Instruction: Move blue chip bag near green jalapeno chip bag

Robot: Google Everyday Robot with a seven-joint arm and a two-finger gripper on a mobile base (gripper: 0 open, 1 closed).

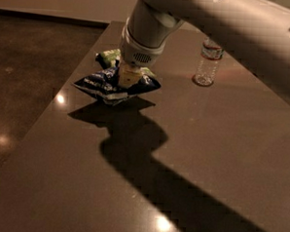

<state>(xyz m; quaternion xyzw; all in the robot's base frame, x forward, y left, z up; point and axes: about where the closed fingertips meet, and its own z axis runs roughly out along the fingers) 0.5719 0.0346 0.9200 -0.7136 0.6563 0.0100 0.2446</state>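
The blue chip bag [105, 85] is dark navy and crinkled, with white lettering, and hangs just above the dark table. My gripper [126, 78] is opening at its top middle, pointing straight down from the big white arm. The green jalapeno chip bag [109, 56] lies on the table right behind the blue bag. Only its light green left end and a small bit right of my gripper show; the rest is hidden by my gripper and the blue bag.
A clear plastic water bottle [207, 64] stands upright to the right of the bags. The table's left edge [47, 117] runs close to the bags, with the dark floor beyond. The arm's shadow [147, 157] falls across the table toward the front right.
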